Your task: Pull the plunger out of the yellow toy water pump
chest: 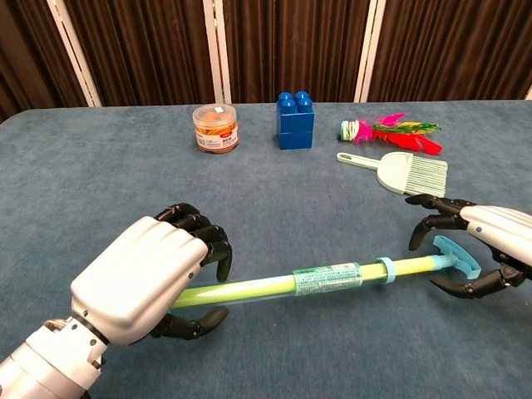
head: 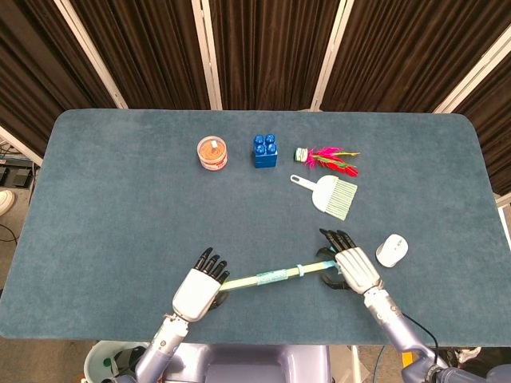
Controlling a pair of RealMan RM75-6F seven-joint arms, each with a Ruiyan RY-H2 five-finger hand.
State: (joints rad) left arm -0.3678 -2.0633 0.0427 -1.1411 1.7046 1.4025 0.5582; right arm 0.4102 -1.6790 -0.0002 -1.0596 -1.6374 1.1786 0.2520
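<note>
The yellow toy water pump [chest: 266, 288] lies lengthwise just above the table near its front edge, also seen as the pump [head: 263, 278] in the head view. My left hand [chest: 137, 283] grips the tube's left end, the same left hand [head: 198, 290] from above. A light-blue ring [chest: 384, 268] caps the tube's right end. A short stretch of plunger rod [chest: 411, 264] sticks out past it. The rod ends in a blue T handle [chest: 455, 254]. My right hand [chest: 490, 243], also the right hand [head: 357, 270], holds its open fingers around that handle.
At the back stand a small jar [head: 212, 152], a blue block [head: 266, 150] and a pink feathered shuttlecock [head: 327, 157]. A pale green hand brush [head: 327, 194] lies in front of them. A white mouse [head: 392, 250] sits just right of my right hand.
</note>
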